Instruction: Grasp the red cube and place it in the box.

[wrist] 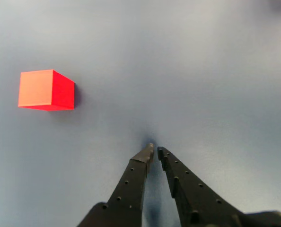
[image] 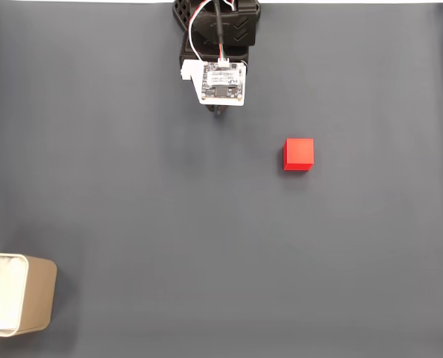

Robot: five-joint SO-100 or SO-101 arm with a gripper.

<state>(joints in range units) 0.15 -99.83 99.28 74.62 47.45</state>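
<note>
Your hand [wrist: 153, 150] has its two black fingers drawn nearly together, only a thin slit between the tips, and nothing is held in it. In the wrist view the tips hang close above the grey desk [wrist: 211, 71], with a faint shadow just beneath them.

The red cube [wrist: 46, 90] sits on the desk ahead of the hand and off to the left in the wrist view, well apart from the fingertips. It rests flat, one face turned slightly toward the camera, so it looks a little rotated against the line of the fingers; from this angle you can't be sure by how much. In the fixed view the red cube [image: 299, 154] lies to the right of the arm and farther down the picture than the white circuit board [image: 222, 81] on its wrist.

That offset is what your next move turns on: you'd likely need to swing toward the cube and spread the fingers before coming down, since they are too close together to straddle it.

The box [image: 35, 294], beige with a white inside, stands at the lower left corner of the fixed view, far from the cube and on the opposite side of the arm. The grasp has not begun.
</note>
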